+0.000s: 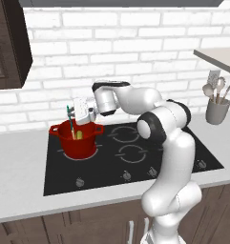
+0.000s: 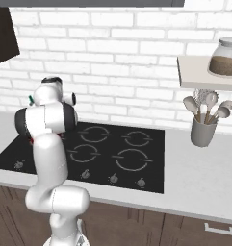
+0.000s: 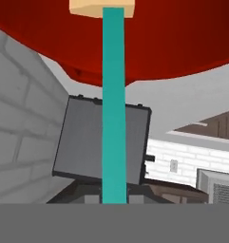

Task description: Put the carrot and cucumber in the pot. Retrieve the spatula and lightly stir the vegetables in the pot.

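claw point(image 1: 74, 115) gripping spatula point(image 1: 70, 121), over pot point(image 1: 78, 140)

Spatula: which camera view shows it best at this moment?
The hand view: the spatula runs up the frame, teal handle full length to its tan end against the red pot. The left base view gives a thin teal sliver above the pot beside the gripper. The right base view gives a tiny teal tip behind the arm.

Grey counter point(image 1: 21, 162) w/ black hob point(image 1: 135, 157) set in; red pot point(image 1: 78, 139) on hob's far-left burner, grey utensil crock point(image 1: 216, 111) far right.
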Tool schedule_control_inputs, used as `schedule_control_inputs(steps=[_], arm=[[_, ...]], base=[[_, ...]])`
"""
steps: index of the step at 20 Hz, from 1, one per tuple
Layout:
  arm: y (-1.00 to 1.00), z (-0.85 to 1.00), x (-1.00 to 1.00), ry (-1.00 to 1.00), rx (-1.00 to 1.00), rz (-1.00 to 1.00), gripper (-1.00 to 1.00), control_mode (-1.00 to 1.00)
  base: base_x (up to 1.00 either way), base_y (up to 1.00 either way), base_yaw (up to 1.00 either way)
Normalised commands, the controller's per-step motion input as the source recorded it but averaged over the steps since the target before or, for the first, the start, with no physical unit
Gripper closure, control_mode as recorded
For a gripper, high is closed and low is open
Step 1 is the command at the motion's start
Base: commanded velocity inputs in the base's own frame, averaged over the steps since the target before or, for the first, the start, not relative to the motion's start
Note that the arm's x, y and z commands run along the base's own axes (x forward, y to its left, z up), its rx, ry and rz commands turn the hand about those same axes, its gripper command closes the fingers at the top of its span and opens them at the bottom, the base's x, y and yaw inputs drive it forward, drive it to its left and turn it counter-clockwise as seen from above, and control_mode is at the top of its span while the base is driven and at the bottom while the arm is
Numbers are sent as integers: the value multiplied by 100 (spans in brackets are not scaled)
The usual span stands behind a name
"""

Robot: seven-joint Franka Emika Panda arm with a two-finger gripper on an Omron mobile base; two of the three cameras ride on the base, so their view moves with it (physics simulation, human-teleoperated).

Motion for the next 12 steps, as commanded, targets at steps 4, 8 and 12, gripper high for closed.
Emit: schedule_control_inputs(steps=[4,8,12], arm=[[-29,21,0,0,0,0,100,-100],[-21,31,0,0,0,0,100,-100],[-16,26,-1,0,0,0,100,-100]], base=[[0,0,0],[0,0,0],[0,0,0]])
